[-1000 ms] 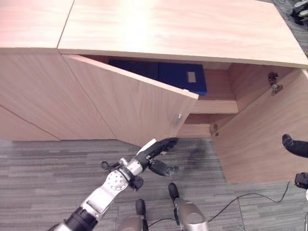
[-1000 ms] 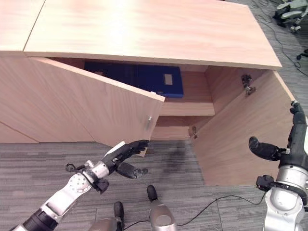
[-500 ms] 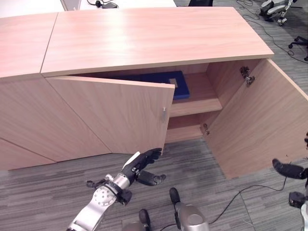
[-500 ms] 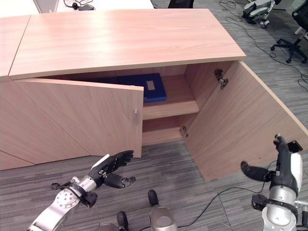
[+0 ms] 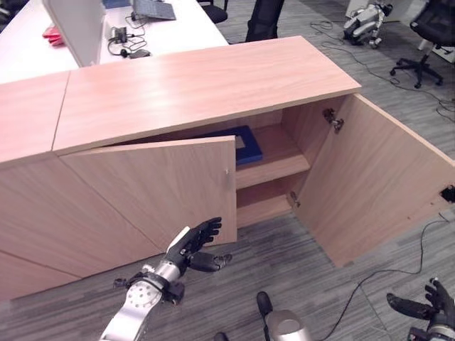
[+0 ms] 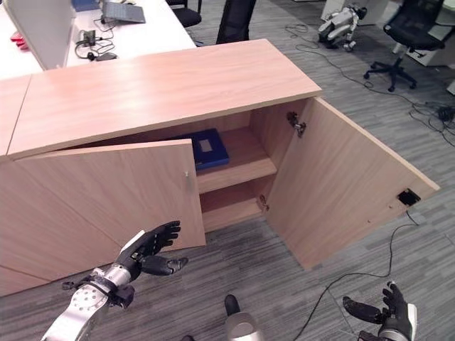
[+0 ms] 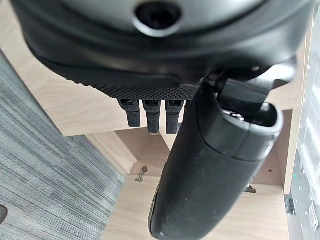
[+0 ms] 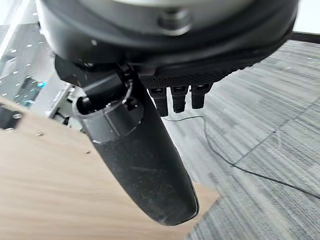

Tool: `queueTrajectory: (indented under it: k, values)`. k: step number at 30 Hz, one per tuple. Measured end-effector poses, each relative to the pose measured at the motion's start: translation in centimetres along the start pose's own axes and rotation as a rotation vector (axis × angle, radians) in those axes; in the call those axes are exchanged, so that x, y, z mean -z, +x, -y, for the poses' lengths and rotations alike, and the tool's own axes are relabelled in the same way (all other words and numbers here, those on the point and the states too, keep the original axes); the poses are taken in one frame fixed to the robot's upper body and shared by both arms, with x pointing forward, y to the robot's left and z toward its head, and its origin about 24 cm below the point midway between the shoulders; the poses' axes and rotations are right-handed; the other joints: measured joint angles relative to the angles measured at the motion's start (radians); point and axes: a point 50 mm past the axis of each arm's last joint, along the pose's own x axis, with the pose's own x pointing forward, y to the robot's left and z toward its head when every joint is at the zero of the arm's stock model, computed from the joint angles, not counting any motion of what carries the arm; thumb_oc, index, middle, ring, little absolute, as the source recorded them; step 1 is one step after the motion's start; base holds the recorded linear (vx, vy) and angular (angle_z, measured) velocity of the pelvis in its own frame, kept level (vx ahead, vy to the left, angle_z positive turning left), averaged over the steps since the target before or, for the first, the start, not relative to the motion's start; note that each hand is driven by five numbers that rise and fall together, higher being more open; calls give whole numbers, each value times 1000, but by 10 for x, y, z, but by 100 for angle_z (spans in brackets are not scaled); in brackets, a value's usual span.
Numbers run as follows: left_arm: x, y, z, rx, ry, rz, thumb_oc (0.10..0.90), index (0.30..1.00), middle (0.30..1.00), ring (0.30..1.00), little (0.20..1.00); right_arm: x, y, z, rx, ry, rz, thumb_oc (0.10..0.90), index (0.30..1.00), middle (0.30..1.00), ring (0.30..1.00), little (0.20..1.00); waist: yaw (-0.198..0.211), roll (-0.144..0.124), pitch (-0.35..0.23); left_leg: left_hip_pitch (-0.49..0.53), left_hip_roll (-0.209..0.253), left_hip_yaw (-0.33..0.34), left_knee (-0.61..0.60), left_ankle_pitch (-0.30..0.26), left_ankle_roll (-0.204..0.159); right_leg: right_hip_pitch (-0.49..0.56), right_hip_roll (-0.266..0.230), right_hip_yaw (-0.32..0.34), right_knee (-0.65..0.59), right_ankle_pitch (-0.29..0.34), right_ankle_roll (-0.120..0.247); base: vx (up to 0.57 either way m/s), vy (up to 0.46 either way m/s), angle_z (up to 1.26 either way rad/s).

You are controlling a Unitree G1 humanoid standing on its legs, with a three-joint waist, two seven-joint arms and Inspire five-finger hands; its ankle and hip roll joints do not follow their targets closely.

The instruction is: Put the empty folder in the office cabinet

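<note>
Left hand point(image 6: 146, 249): fingers straight and spread, thumb held apart from them, nothing in the grasp; it hangs above the carpet, with its fingertips near the lower edge of the left door but not touching it.
Right hand point(image 6: 389, 311): fingers relaxed and spread, thumb out to the side, holding nothing; it sits low over the carpet, well apart from the cabinet, with the right door beyond its fingertips.
Folder point(image 6: 207, 148): blue, lying flat on the upper shelf inside the cabinet, well beyond the left hand's fingertips; part of it is hidden behind the left door. A pale label shows on its top face.
Cabinet point(image 6: 170, 89): light wood, long flat top, standing beyond both hands.
Left door point(image 6: 114, 199): partly open, its free edge swung outward, its lower edge just past the left hand's fingertips.
Right door point(image 6: 341, 192): swung wide open, standing between the cabinet's interior and the right hand.
Upper shelf point(image 6: 249, 160): bears the folder; bare wood shows beside it on the right door's side.
Lower shelf point(image 6: 231, 207): visible beneath the upper one.
Carpet point(image 6: 270, 277): grey, striped, beneath both hands.
Desk point(image 6: 99, 42): white, behind the cabinet, far beyond the fingertips.
</note>
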Motion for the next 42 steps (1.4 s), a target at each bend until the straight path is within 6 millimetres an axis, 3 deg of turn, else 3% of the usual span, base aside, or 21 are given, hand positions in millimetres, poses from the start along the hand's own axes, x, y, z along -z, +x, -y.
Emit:
queueTrajectory:
  k: [4,7,14,23,27,32,35,39,42]
  values:
    - [0,10,5,22,-23,2,800,900,900,900,900,0,4,2,10,16,-8,800,900,900,900,900,-9,10,-5,1,9,1,-2,-7,-5,7,11,-2,-14,26,-11,29,-16,-2]
    - [-3,18,10,52,-11,4,800,900,900,900,900,-3,18,7,44,36,-29,800,900,900,900,900,-7,10,-5,24,13,3,-7,-14,-4,27,15,-12,-10,30,-8,0,0,0]
    - [-8,23,13,72,2,18,800,900,900,900,900,-26,37,36,201,183,8,800,900,900,900,900,-25,27,-14,46,4,4,-41,-4,-5,36,10,-26,-25,21,-9,25,-38,-2]
    - [-11,27,22,130,15,27,800,900,900,900,900,-53,49,77,310,144,53,800,900,900,900,900,-56,56,-21,55,4,-2,-76,12,-8,35,7,-35,-28,20,-11,3,-38,2]
    - [-7,25,23,132,11,14,800,900,900,900,900,-68,50,99,361,112,86,800,900,900,900,900,-64,78,-18,70,0,-2,-109,29,-6,34,5,-38,-29,14,-9,-9,-46,0]
    - [-5,23,24,136,8,6,800,900,900,900,900,-81,51,109,372,150,121,800,900,900,900,900,-77,120,-12,69,0,-14,-116,34,-8,33,4,-51,-29,9,-11,-3,-45,7]
    - [-3,21,24,139,10,-2,800,900,900,900,900,-100,54,111,355,181,171,800,900,900,900,900,-88,146,-10,69,0,-14,-117,34,-8,33,8,-51,-30,8,-9,-18,-56,1]
    - [-2,21,25,148,3,-7,800,900,900,900,900,-142,57,123,362,80,256,800,900,900,900,900,-91,149,-9,69,0,-12,-116,37,-7,32,7,-49,-30,9,-10,-50,-67,-2]
    - [0,19,28,186,17,-24,800,900,900,900,900,-168,64,97,278,89,329,800,900,900,900,900,-90,146,-8,78,2,-11,-117,39,-8,37,7,-48,-29,14,-14,-40,-68,-1]
